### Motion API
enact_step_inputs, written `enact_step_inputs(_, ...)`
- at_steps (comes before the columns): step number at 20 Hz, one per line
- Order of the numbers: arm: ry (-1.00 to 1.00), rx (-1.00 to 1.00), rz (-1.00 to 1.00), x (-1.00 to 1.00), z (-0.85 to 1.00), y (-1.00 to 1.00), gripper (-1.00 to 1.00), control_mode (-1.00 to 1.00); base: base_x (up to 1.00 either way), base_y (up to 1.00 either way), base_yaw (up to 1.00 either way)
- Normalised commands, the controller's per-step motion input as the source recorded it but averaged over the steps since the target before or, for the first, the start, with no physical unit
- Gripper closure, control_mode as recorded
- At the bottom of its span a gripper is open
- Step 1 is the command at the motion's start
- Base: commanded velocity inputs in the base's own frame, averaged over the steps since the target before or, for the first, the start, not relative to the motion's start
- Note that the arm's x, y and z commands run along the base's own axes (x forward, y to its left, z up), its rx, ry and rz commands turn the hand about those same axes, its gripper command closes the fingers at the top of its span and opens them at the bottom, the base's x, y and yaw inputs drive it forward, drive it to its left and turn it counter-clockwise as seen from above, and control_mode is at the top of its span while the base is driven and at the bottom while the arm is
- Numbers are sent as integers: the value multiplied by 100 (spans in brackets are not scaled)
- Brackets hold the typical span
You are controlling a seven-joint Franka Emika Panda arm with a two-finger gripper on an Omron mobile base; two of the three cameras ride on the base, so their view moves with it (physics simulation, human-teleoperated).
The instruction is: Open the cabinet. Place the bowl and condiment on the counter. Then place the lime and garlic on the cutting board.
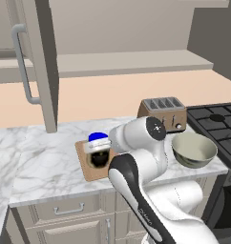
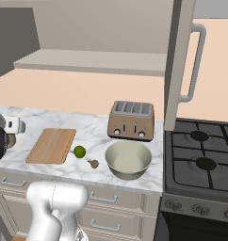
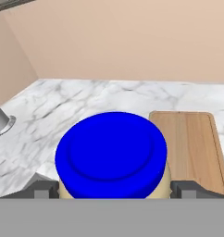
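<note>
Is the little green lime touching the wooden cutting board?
Apart. In the right base view the lime sits on the marble counter just off the cutting board's right edge, with a thin strip of white marble showing between them.

White arm (image 1: 136,176) bent at the elbow, reaching forward and left. Gripper (image 3: 115,189) low, jaws closed on the blue-lidded jar, one dark fingertip (image 3: 44,189) on either side.
</note>
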Motion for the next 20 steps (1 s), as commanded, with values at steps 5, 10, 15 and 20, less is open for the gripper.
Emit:
enact_step_inputs(5, 0, 0, 3, 28, -32, 42, 100, -100, 0, 0, 0)
enact_step_inputs(10, 0, 0, 2, 41, -9, 27, 100, -100, 0, 0, 0)
enact_step_inputs(15, 5, 0, 1, 43, -24, 29, 100, -100, 0, 0, 0)
enact_step_inputs(20, 5, 0, 0, 19, -19, 38, 100, -100, 0, 0, 0)
